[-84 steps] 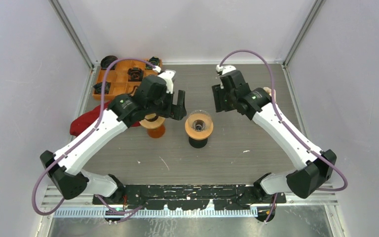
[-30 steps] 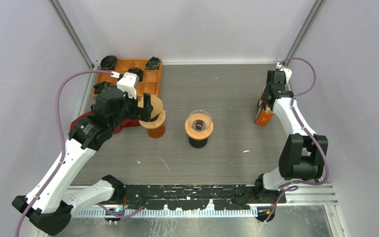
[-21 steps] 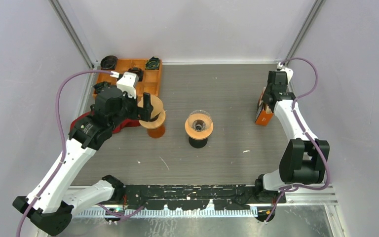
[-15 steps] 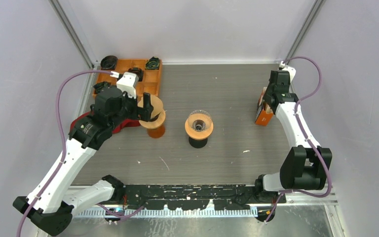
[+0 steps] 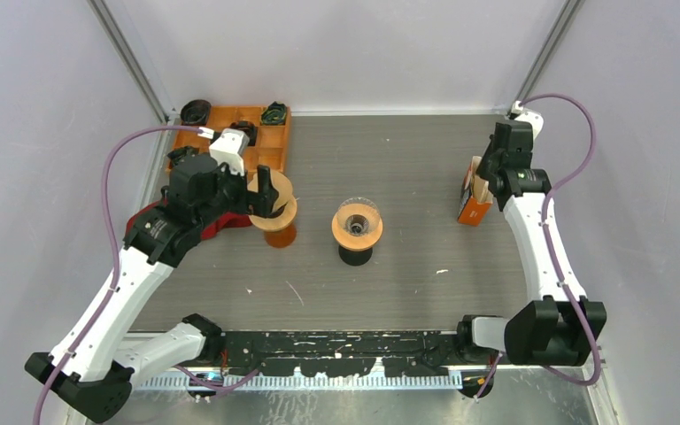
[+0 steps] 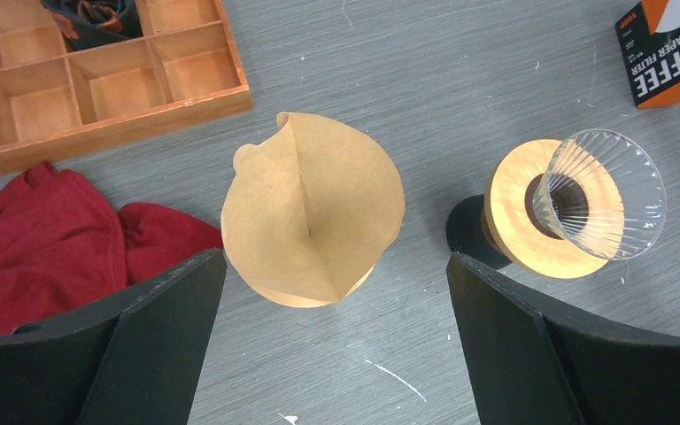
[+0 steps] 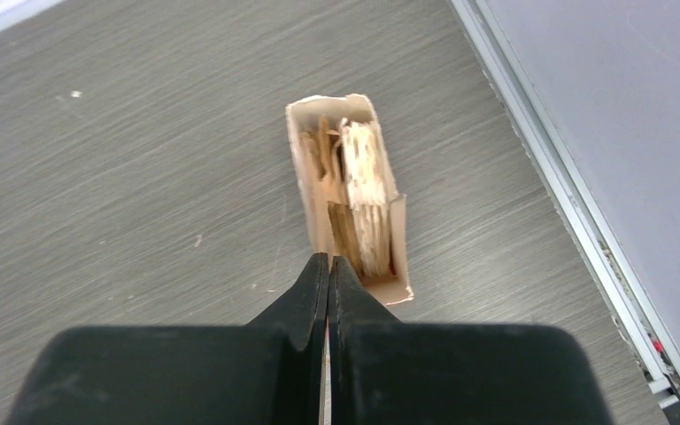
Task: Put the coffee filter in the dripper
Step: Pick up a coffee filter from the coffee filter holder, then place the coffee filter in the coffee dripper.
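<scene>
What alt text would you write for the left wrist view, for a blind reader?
A brown paper cone filter stands open-side up beneath the wide-open left claw. Right of it is a clear ribbed glass dripper; a red cloth and an orange compartment tray lie left, an orange-and-black coffee filter box top right.

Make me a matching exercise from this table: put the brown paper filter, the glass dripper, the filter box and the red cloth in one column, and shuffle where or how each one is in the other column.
Things
1. brown paper cone filter
2. clear ribbed glass dripper
3. orange-and-black cardboard filter box
4. crumpled red cloth

Places or states
A. far right of the table, top open, papers inside
B. on the left, beside the orange wooden compartment tray
C. mid-table, on a wooden ring, no paper in it
D. spread open, between the cloth and the glass dripper

Pairs: 1-D, 2-C, 3-A, 4-B
</scene>
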Controlling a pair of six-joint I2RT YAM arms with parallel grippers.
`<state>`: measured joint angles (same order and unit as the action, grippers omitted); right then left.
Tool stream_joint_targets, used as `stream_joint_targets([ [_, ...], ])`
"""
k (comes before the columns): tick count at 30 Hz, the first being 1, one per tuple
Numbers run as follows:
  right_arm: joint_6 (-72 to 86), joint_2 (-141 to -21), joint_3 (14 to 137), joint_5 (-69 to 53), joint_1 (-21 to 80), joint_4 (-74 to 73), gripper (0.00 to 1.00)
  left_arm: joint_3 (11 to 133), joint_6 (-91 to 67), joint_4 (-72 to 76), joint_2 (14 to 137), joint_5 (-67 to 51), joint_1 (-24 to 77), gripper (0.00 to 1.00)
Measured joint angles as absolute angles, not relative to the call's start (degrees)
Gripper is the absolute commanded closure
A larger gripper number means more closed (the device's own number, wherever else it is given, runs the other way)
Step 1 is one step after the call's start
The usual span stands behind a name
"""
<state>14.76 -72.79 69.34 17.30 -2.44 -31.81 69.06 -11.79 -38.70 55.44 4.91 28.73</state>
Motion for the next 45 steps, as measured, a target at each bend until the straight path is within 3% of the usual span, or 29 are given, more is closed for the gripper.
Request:
stream_joint_targets([
  [27, 13.4, -66.6, 78.3, 2.5, 23.1, -38.0, 0.99, 69.1, -22.3, -36.8, 58.8, -12.8, 28.7, 0.01],
  [45, 16.9, -62.1, 78.5, -13.2, 27.3, -31.2, 0.99, 68.8, -32.8, -25.0, 66.9, -22.0, 28.8, 0.0],
])
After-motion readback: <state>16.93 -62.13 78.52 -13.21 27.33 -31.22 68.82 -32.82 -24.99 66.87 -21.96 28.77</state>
